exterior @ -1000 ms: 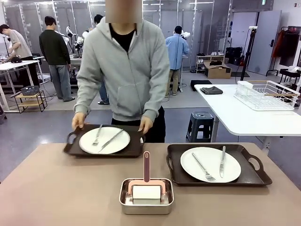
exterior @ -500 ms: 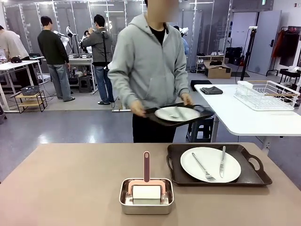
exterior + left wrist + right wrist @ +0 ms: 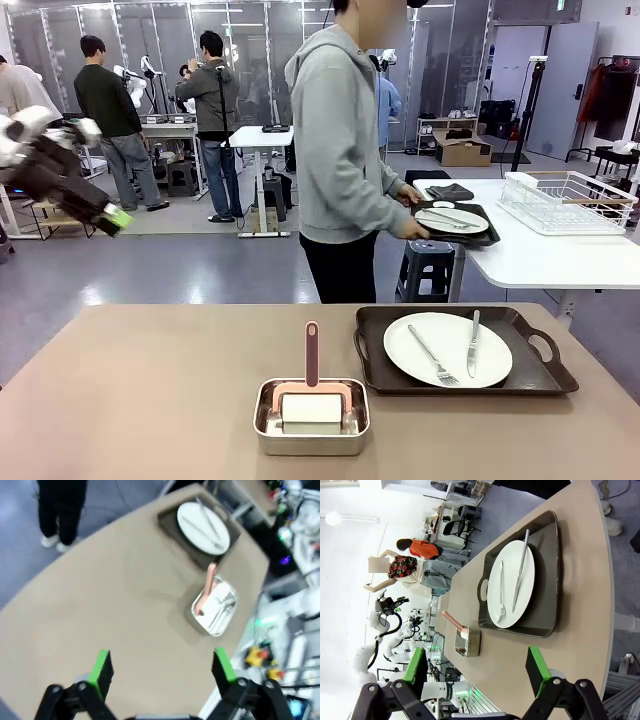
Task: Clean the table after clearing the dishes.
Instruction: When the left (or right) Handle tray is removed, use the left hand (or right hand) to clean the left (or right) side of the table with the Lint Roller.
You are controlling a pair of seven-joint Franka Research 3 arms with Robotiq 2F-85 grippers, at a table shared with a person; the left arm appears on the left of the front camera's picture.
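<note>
Front view: the left claw (image 3: 115, 218) hangs high at the left edge, well apart from the counter (image 3: 150, 390), too smeared here to read its fingers; one dark brown tray (image 3: 371, 372) carrying a white plate (image 3: 493, 352) with fork and knife lies on the counter's right half, not yet cleared; a person (image 3: 345, 150) at the far side sets a second tray (image 3: 470, 241) on a white table; the pink-handled roller (image 3: 312, 352) sits in a steel pan (image 3: 311, 447) near the front edge.

Left wrist view: the left claw's pads stand wide apart with nothing between them, above bare counter; pan and tray lie well ahead, all soft with blur.

Right wrist view: the right claw (image 3: 475, 666) is likewise spread and empty over the counter's end, the tray near ahead.

Likely trouble: rolling before that tray is lifted would knock it; a poor pinch on the thin handle could tip the pan; the person's hands are partly hidden behind the second tray.
</note>
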